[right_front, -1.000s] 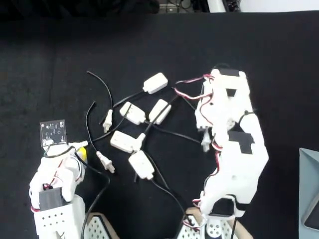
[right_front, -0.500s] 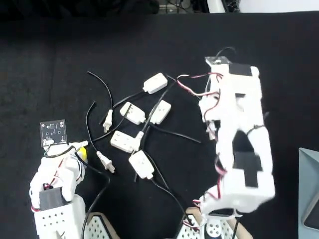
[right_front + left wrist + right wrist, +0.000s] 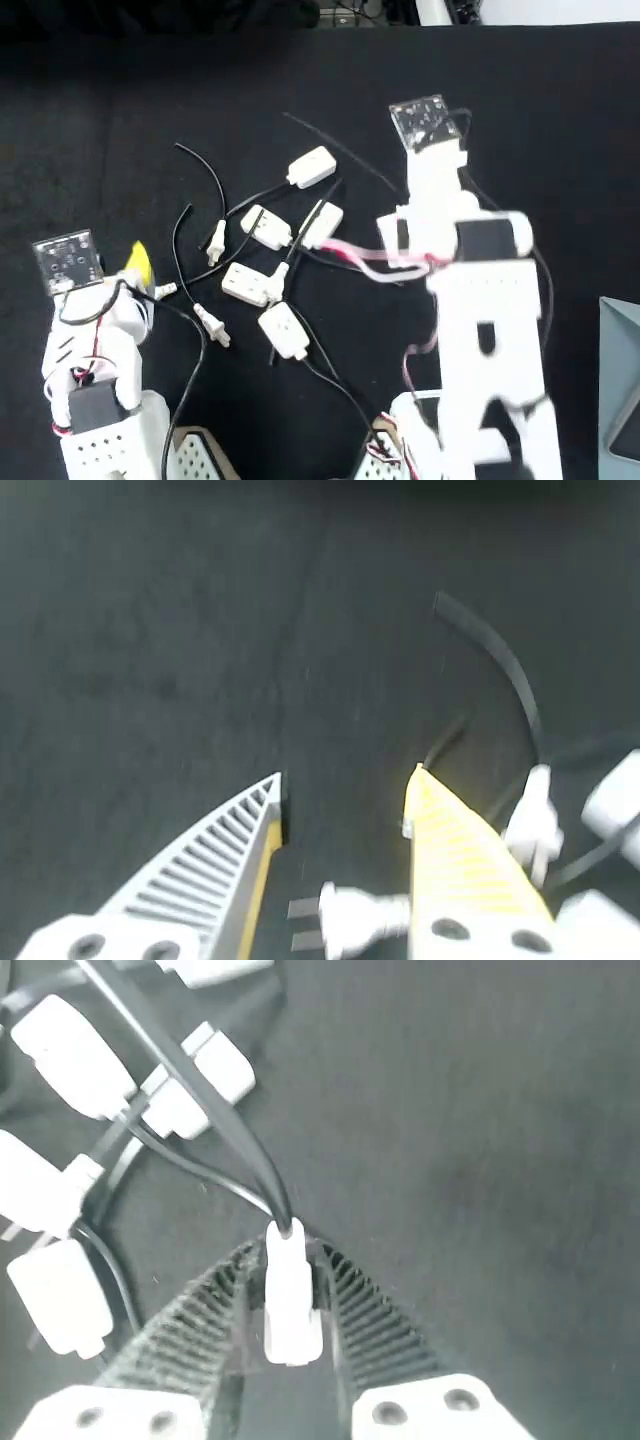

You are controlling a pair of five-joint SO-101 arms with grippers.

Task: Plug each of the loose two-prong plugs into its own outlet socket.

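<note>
Right pincer point(image 3: 288, 1255) clamped on a white plug point(image 3: 290, 1310), its black cord point(image 3: 200, 1090) running off toward the sockets point(image 3: 283, 331) clustered mid-frame in the high view. Left pincer point(image 3: 345, 778) partly open at lower left above the black desk point(image 3: 560, 100). A second plug point(image 3: 352, 920) lies below and just right of its fingers.

The sockets point(image 3: 284, 331) were bunched in the middle of the tabletop point(image 3: 150, 100). Two loose plugs point(image 3: 211, 324) were laid just left of them. A third plug point(image 3: 360, 918) was laid below and just right of the spread fingers of the left gripper point(image 3: 345, 780), at the near left. A fourth plug point(image 3: 290, 1305) was pinched in the right gripper point(image 3: 288, 1252), right of the sockets.
</note>
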